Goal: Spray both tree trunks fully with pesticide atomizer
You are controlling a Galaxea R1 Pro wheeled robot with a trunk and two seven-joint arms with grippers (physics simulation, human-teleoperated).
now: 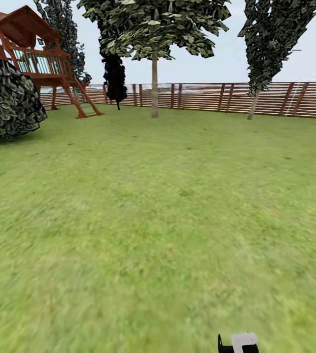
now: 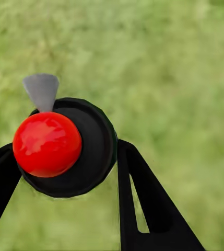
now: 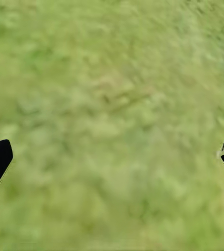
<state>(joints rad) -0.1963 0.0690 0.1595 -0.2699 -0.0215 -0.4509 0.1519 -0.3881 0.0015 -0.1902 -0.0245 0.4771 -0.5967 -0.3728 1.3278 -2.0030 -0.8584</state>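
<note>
While apparently clamped by left gripper (image 2: pixel 65 157), red-knobbed black pesticide atomizer (image 2: pixel 65 149); right gripper (image 3: pixel 112 157) wide, empty.

Red-capped pesticide atomizer (image 2: pixel 65 146) between tool fingers (image 2: pixel 143 204)

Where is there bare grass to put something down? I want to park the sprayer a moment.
The lawn lies open from the near foreground to the fence. It is crowded at the far left, around the dark bush and the play tower. Under the right gripper, bare grass.
</note>
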